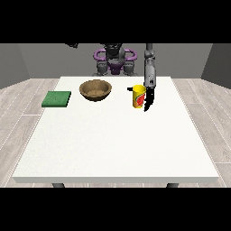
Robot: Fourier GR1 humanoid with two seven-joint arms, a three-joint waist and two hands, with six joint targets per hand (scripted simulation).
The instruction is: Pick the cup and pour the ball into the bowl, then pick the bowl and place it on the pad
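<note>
the yellow cup point(138, 96) stands upright on the white table point(113, 144), towards its far edge and right of middle. the hand at the view's right point(149, 98) hangs just beside the cup, fingers pointing down; whether it grips the cup i cannot tell. the brown bowl point(95, 89) sits left of the cup, and the green pad point(57, 99) lies near the table's far-left corner.

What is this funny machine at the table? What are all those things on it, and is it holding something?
It is a robot with two arms, seen from a camera across the white table. On the table lie a green pad, a brown bowl and a yellow cup. The black hand at the view's right hangs right beside the cup, on its right side; whether it touches or grips the cup cannot be told. The other hand barely shows at the top left.
</note>
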